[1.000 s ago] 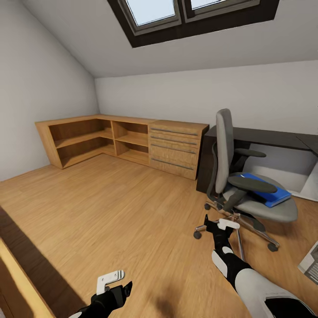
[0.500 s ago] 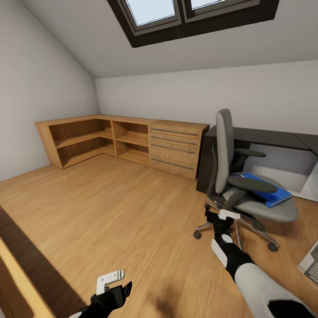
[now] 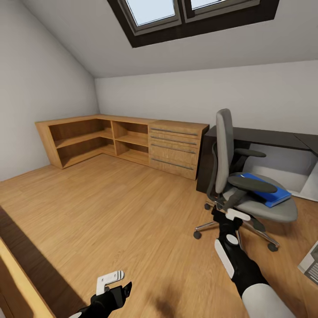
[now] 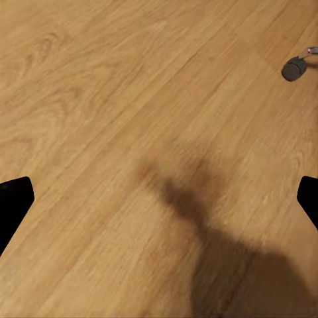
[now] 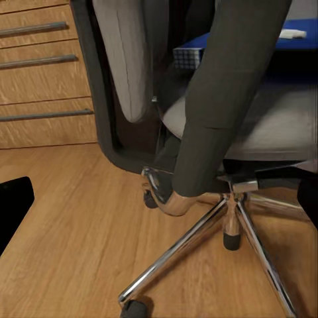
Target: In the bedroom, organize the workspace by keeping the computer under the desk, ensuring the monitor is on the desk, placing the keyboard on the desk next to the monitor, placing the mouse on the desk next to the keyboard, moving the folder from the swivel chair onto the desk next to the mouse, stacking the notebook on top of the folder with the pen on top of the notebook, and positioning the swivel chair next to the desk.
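Bright, even daylight from the skylight (image 3: 176,13); soft arm shadow on the floor (image 4: 99,99).

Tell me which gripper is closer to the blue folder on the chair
The right. The right gripper is raised just in front of the chair, below its near armrest, short of the blue folder. The left gripper hangs low over the floor, well away.

Head cam looks down across the bedroom toward the swivel chair (image 3: 247,176) from a way off. Right wrist cam faces that same chair up close; left wrist stares at the floor (image 4: 132,99), catching one castor (image 4: 292,67)
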You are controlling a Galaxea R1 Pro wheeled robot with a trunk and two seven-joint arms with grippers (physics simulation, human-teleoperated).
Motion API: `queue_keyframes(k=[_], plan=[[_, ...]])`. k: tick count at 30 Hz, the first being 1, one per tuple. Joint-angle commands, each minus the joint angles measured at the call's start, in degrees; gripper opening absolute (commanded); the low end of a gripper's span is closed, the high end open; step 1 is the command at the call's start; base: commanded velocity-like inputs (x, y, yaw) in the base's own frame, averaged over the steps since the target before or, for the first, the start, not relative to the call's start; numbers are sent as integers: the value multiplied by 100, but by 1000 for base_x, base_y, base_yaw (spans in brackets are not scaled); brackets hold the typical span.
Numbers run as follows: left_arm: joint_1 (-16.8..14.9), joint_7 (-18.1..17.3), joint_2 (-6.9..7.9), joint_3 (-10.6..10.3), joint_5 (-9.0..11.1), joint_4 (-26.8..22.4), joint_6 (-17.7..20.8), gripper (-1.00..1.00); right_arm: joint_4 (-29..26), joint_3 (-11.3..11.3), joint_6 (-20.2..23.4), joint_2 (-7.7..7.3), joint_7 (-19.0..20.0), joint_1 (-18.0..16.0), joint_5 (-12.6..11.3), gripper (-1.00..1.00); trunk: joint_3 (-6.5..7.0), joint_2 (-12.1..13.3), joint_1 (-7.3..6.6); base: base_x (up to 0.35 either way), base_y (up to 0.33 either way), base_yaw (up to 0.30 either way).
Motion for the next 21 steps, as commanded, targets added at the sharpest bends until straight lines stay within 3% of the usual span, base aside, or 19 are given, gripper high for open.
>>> queue_keyframes(k=[1,9,21], plan=[[0,50,-1,0,61,0,16,100,-51,21,-33,-4,-55,26,-59,100,-4,-2,-1,0,0,0],[0,50,5,5,61,14,16,100,-133,14,-37,-6,-107,76,-55,100,2,-2,-1,0,0,-25],[0,50,7,5,61,15,16,100,-145,-26,-39,-76,-123,80,-56,100,58,-2,-1,0,0,-209]])
